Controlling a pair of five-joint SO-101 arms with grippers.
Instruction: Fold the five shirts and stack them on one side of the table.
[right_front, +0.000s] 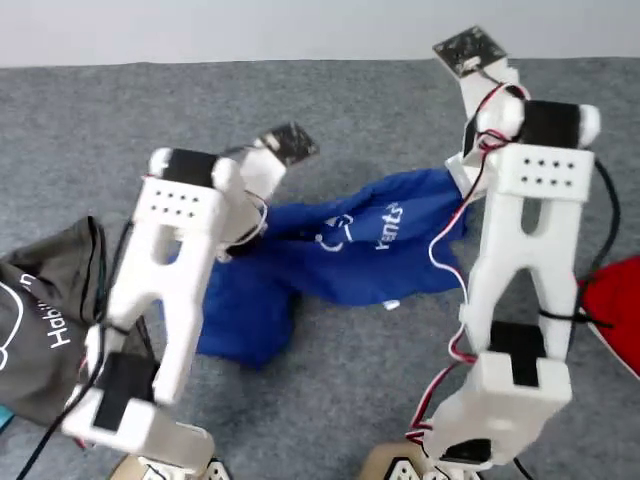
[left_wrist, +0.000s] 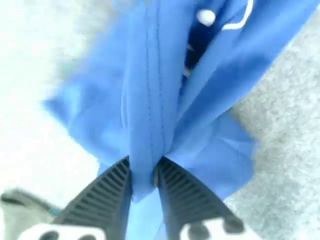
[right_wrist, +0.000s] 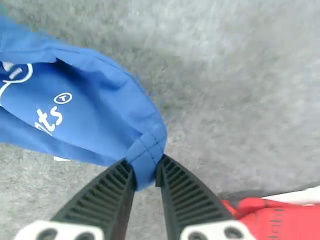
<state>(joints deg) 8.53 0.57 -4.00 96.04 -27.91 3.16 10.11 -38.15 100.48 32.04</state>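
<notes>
A blue shirt (right_front: 340, 245) with white print hangs stretched between the two arms over the grey table. My left gripper (left_wrist: 145, 175) is shut on a bunched fold of the blue shirt (left_wrist: 150, 100). My right gripper (right_wrist: 146, 172) is shut on a hemmed corner of the blue shirt (right_wrist: 75, 115). In the high view the left gripper (right_front: 243, 235) holds the shirt's left part and the right gripper (right_front: 466, 190) its right end. A dark grey shirt (right_front: 50, 320) lies crumpled at the left edge. A red shirt (right_front: 612, 305) lies at the right edge.
The grey carpet-like table top (right_front: 330, 110) stretches behind the arms. The red shirt (right_wrist: 270, 217) lies close beside the right gripper. A pale wall runs along the table's far edge.
</notes>
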